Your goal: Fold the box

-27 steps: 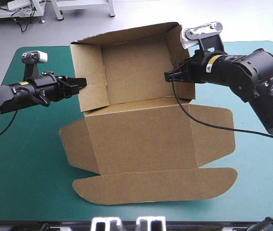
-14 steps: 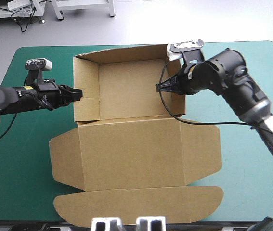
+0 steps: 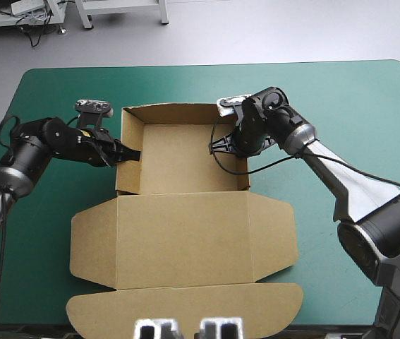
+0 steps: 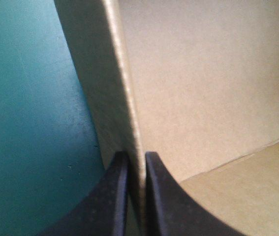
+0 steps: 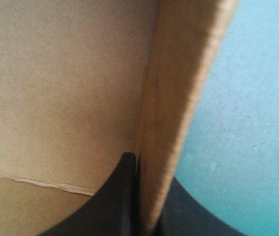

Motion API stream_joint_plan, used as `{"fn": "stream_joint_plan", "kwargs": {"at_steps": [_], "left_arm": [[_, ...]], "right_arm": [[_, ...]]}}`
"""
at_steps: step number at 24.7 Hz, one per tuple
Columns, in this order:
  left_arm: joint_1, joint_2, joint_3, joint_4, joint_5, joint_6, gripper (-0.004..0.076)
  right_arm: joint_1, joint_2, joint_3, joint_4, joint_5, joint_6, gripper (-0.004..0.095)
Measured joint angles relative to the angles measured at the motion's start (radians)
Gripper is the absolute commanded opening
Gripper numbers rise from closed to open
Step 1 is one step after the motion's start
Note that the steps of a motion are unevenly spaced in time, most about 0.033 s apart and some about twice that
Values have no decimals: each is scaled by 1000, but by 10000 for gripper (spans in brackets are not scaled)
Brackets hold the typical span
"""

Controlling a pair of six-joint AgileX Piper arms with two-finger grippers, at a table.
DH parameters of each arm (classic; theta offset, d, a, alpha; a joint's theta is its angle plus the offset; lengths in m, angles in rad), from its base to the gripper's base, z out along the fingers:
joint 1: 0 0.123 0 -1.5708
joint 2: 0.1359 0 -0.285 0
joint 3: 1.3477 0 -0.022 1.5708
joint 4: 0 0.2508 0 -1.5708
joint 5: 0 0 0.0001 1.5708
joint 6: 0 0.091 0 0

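Twice found the same hold on the brown box [image 3: 185,212], once on each side wall. Saw it lying near the middle of the teal-green cover [image 3: 341,92], as an open tray with the lid flat. Placed the tray on the far half, walls raised, bare floor inside. Traced the lid from the tray's near wall toward the table's near edge, flat on the cover, with a side flap out to either hand and a long rounded tuck flap last, reaching past that edge.

Found the left gripper [image 3: 130,153] coming in low from the table's left side, all but shut on the tray's left wall about midway along it. Confirmed this in the left wrist view: wall edge-on between the two black fingers [image 4: 114,196], one outside over the cover, the other inside over the tray's floor, only the board's thickness between them.

Found the right gripper [image 3: 217,146] reaching over from the right, pinched likewise on the tray's right wall, also about midway along. Checked the right wrist view: wall upright between the fingers [image 5: 124,196], inner finger plain against the inside face, outer finger mostly hidden behind the board, cover beyond.

Noted the two grippers well apart, with the tray's floor between them.
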Motion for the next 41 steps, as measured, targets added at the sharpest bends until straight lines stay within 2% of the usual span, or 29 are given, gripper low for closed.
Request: {"fn": "stream_joint_plan", "kwargs": {"at_steps": [9, 12, 14, 15, 17, 19, 21, 23, 26, 35, 41], "left_arm": [[-28, 154, -25, 12, -86, -48, -9], [-28, 202, -35, -6, -128, -52, -8], [-28, 215, -50, -7, -121, -52, 0], [-28, 220, -57, -7, -111, -52, 32], [-28, 241, -97, -6, -68, -51, 86], [-28, 261, -135, -2, -23, -42, 132], [-30, 275, -161, -2, 11, -29, 206], [-37, 287, -172, 7, 58, -21, 326], [-50, 302, -169, 33, 133, -17, 417], [-55, 308, -175, 42, 159, -18, 427], [-55, 308, -278, 43, 193, -18, 427]], "right_arm": [[-117, 18, 3, 157, -22, -68, 0], [-126, 18, 8, 162, -33, -94, 7], [-126, 21, 10, 151, -49, -120, 53], [-127, 24, 10, 146, -52, -123, 142], [-128, 32, 10, 137, -59, -132, 259], [-128, 35, 10, 135, -75, -146, 335], [-128, 35, 9, 130, -89, -153, 371], [-128, 35, 8, 117, -100, -157, 371], [-128, 35, 5, 110, -113, -176, 371], [-128, 35, 1, 84, -113, -219, 371], [-128, 35, -27, 77, -111, -247, 371]]}}
